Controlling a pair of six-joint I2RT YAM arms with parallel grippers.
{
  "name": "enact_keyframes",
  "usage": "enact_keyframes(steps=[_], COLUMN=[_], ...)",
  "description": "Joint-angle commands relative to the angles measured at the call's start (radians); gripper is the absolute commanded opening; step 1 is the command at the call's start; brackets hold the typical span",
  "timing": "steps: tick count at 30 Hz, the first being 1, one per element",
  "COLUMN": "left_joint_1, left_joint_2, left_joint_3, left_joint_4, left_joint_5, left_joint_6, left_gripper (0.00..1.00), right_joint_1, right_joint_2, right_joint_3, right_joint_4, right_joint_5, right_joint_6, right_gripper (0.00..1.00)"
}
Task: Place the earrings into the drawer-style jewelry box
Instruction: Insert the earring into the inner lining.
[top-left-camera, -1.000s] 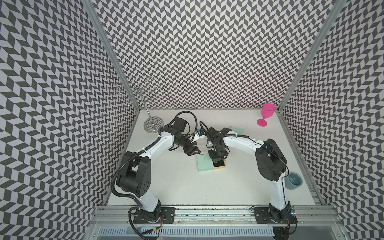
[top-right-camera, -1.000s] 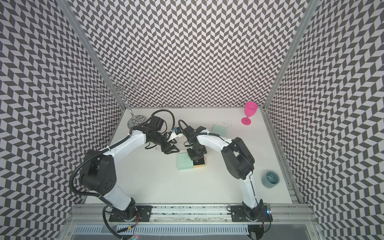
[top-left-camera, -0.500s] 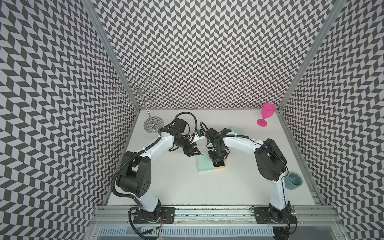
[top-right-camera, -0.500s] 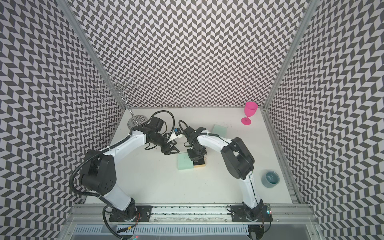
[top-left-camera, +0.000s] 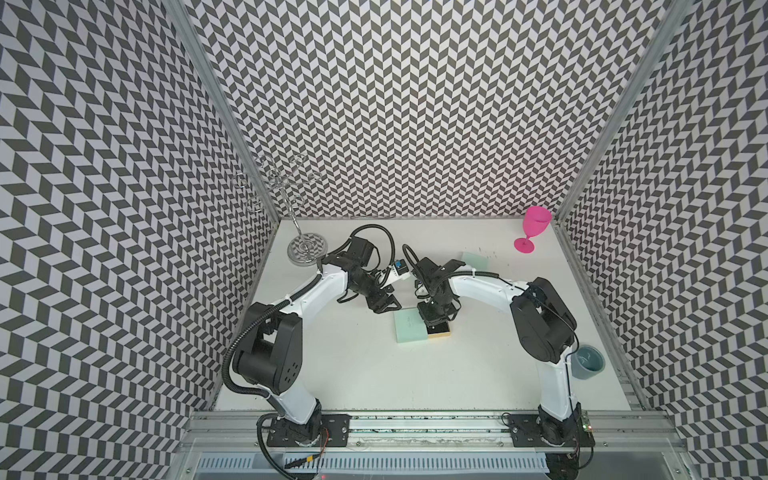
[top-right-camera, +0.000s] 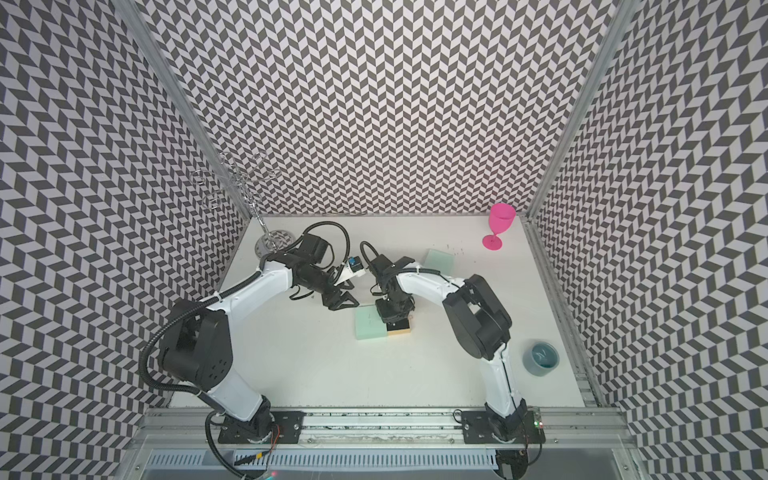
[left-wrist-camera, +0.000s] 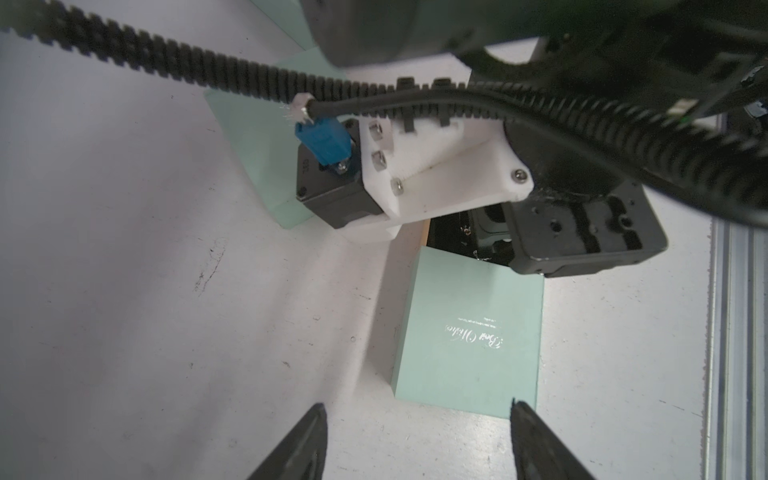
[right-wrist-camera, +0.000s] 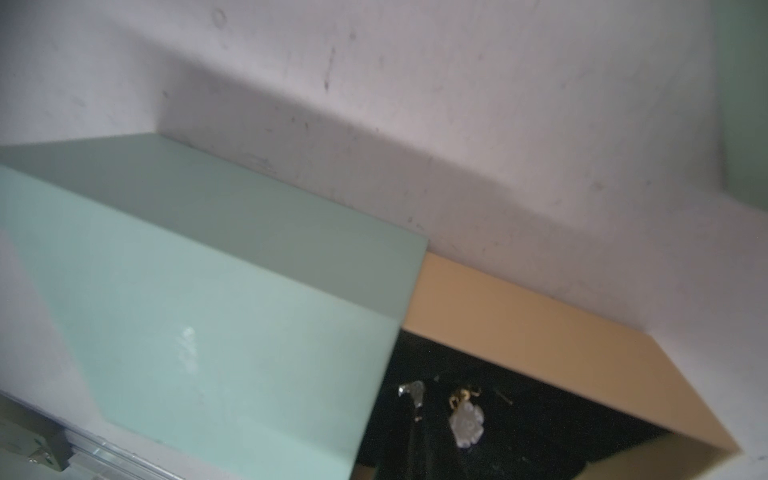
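Observation:
The jewelry box is a mint-green sleeve (top-left-camera: 409, 332) (top-right-camera: 370, 328) with its tan, black-lined drawer (top-left-camera: 441, 333) (right-wrist-camera: 540, 332) pulled out to the right. My right gripper (top-left-camera: 435, 328) (top-right-camera: 395, 320) (right-wrist-camera: 417, 409) points down into the drawer. It is shut, with a small silvery earring (right-wrist-camera: 411, 390) at its tips. A second earring (right-wrist-camera: 467, 422), pale with a gold hook, lies on the black lining beside it. My left gripper (top-left-camera: 386, 306) (top-right-camera: 343, 302) (left-wrist-camera: 417, 409) hangs open and empty just left of the sleeve (left-wrist-camera: 469, 332).
Another mint-green box (top-left-camera: 476, 261) (top-right-camera: 439, 259) lies behind the right arm with tiny dark specks beside it. A chrome wire stand (top-left-camera: 305, 247) stands at the back left and a pink goblet (top-left-camera: 534, 226) at the back right. A grey-blue cup (top-left-camera: 588, 361) sits near the right edge.

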Motion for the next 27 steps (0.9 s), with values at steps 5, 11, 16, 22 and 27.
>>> enact_keyframes(steps=[5,11,16,22,27], left_joint_1=[-0.004,-0.004,-0.004,-0.003,0.003], left_joint_2=[-0.028,-0.027,-0.031,-0.034,-0.039], left_joint_3=[-0.007,-0.006,0.001,0.010,0.014], left_joint_4=[-0.012,-0.008,-0.004,-0.002,-0.005], left_joint_5=[0.017,0.009,0.011,0.019,0.022], left_joint_6=[0.015,0.016,0.015,0.012,0.019], left_gripper=[0.71,0.70,0.70,0.70,0.71], right_joint_1=[0.005,0.012,0.019,0.023,0.023], right_joint_2=[0.011,0.025,0.024,0.035,0.005], right_joint_3=[-0.032,-0.012,0.005,0.039,0.087], right_joint_4=[-0.002,-0.013,-0.020,-0.046,-0.090], right_joint_5=[0.007,0.030,0.042,0.079,0.115], right_joint_6=[0.004,0.004,0.016,0.050,0.059], right_gripper=[0.07,0.08,0.09,0.11,0.12])
